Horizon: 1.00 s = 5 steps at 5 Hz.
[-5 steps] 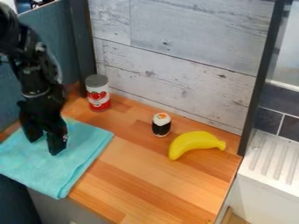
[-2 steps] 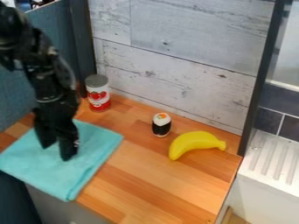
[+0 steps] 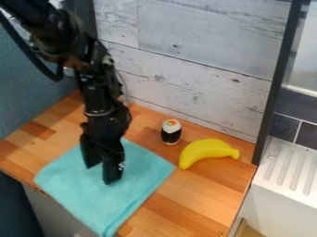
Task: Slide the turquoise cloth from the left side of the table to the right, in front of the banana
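The gripper (image 3: 103,173) points down over the left half of the counter, its two fingers apart and their tips at the turquoise cloth (image 3: 143,169). No object can be made out between the fingers. The cloth lies flat and slanted around and below the tips, its lower corner at the counter's front edge. Right of the gripper, farther back, a toy sushi roll (image 3: 171,133) with a black band stands upright. A yellow banana (image 3: 204,152) lies just right of the roll, curved, its left end near the cloth's right corner.
The wooden counter (image 3: 204,199) ends at the front left in a drop. Behind it rises a whitewashed plank wall (image 3: 198,69). A dark upright edge (image 3: 267,111) bounds the right side, with a white ribbed surface (image 3: 288,166) beyond it.
The gripper has moved to the right and slightly toward the front, and the cloth has slid along with it. The arm now covers the red and white can's place. Roll and banana have stayed put.
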Available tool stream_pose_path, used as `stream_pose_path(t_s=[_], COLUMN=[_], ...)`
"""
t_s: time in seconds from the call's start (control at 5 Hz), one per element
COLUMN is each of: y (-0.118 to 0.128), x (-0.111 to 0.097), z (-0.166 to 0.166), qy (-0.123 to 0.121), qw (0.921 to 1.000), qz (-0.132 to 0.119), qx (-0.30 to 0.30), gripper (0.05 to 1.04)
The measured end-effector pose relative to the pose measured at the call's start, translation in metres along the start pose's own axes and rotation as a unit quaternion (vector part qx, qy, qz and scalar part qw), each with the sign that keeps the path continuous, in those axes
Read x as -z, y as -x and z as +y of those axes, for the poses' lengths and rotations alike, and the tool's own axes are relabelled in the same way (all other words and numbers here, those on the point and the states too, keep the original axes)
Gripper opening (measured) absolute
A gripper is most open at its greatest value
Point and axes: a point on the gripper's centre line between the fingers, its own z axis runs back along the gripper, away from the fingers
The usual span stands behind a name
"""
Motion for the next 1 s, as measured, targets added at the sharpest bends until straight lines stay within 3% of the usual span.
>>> stream_pose_path(t_s=[0.2,0.6,1.0], y=[-0.001,-0.008,-0.033], x=[0.0,0.001,-0.003], z=[-0.018,-0.042,-0.075], qy=[0.009,0.033,0.077], qw=[0.9997,0.9992,0.9964], qz=[0.017,0.008,-0.033], qx=[0.016,0.02,0.012], gripper=[1.008,1.008,1.007])
